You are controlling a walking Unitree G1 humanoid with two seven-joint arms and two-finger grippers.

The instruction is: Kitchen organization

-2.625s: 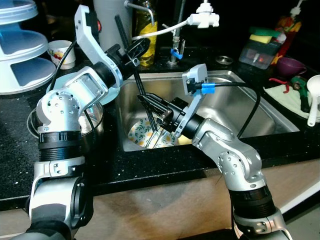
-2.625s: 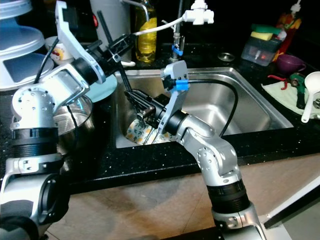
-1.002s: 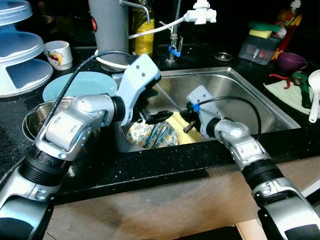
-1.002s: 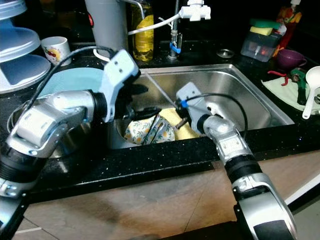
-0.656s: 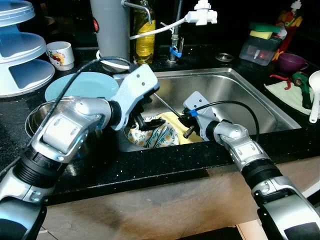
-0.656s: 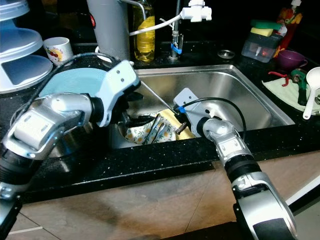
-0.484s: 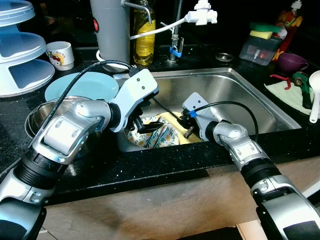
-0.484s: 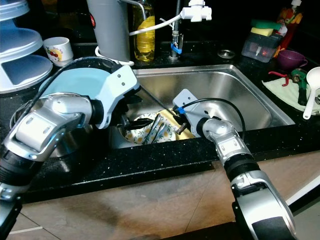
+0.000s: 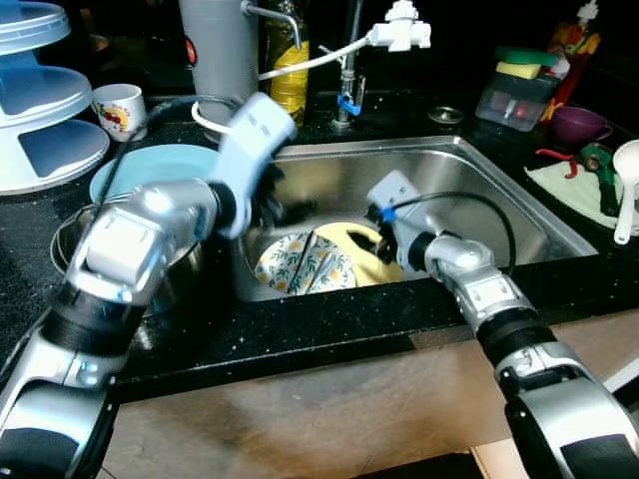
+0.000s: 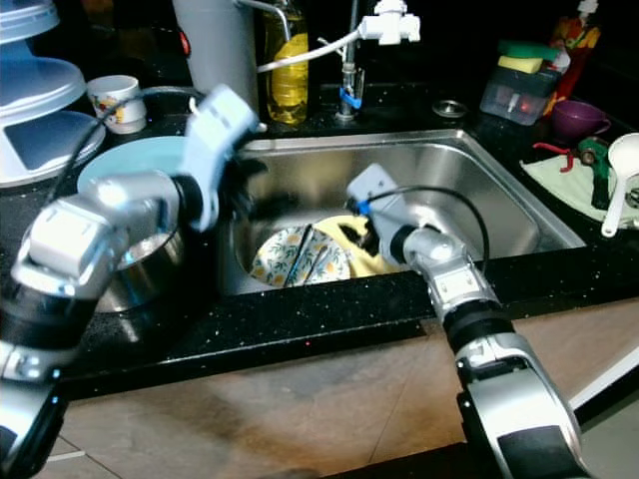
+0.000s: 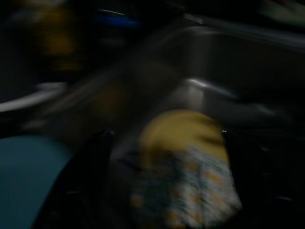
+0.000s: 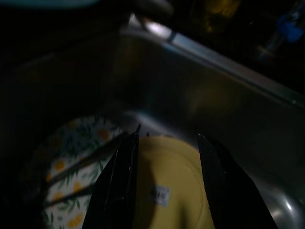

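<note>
- Head views: both arms reach into the sink (image 9: pixel 519 215). A floral plate (image 9: pixel 300 261) lies flat on its floor with dark sticks, maybe chopsticks (image 10: pixel 303 257), across it, and a yellow plate (image 9: pixel 349 239) sits beside it, partly underneath. The left claw (image 9: pixel 283 208) hovers by the sink's left wall; can't tell its opening. Tight walls there, open room to the right.
- Left wrist: blurry, dark, plates ahead.
- Right wrist: right claw (image 12: pixel 167 143) spread wide, empty, fingers in the air above the yellow plate, probably lining up a grab.
</note>
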